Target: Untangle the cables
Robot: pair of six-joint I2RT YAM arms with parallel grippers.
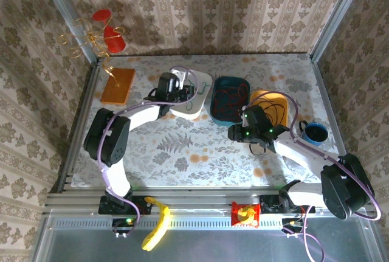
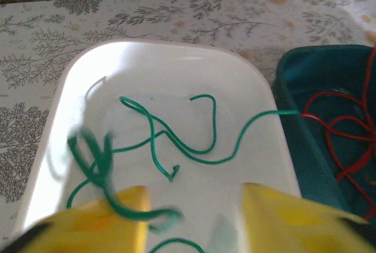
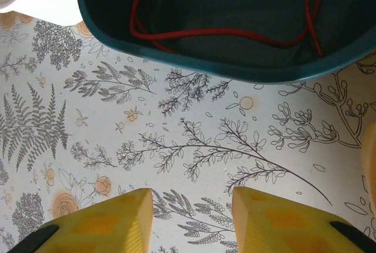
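Orange tray: is lying flat at the table's far left corner.
White tray: is sitting by the far edge, left of centre, right of the orange tray.
Left gripper: is hovering over the white tray's near side with its 2 yellow fingers standing apart. A blurred green loop is hanging at the left fingertip, and nothing is clamped between the fingers.
Green cable: is lying in loose curves on the white tray's floor. 1 end is running across the tray's right rim as far as the teal tray's rim.
Teal tray: is sitting just beside the white tray, at the middle of the far edge.
Red cable: is lying coiled inside the teal tray.
Right gripper: is hanging over bare cloth just near of the teal tray, its 2 fingers spread and holding nothing.
Yellow tray: is sitting right of the teal tray.
Black cable: is curling inside the yellow tray, partly hidden by the right arm.
Blue cup: is standing upright near the right edge.
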